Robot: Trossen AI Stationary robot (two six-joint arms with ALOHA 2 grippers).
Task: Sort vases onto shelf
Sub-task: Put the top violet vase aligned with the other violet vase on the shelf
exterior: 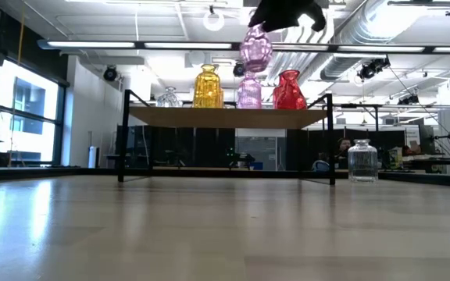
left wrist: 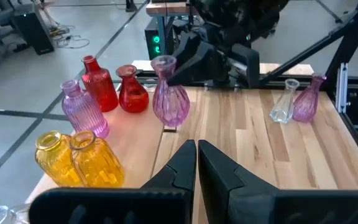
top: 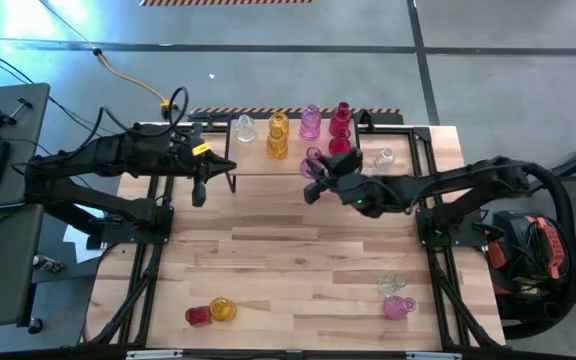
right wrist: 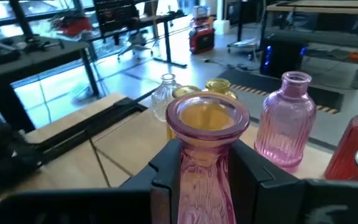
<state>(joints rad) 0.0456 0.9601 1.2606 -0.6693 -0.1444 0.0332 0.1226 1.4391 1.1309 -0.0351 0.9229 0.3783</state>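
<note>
Low wooden shelf [top: 288, 168] holds clear, amber, pink, red glass vases. Right gripper [top: 318, 172] clamped on pink bulbous glass vase [exterior: 255, 48] above shelf, undelivered. Left gripper [top: 200, 188] shut, empty, left end. Four vases near edge, clear jar [exterior: 362, 161] right remain.

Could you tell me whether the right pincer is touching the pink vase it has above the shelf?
Touching. The right wrist view shows the right pincer with both fingers pressed against the pink vase's neck.
</note>
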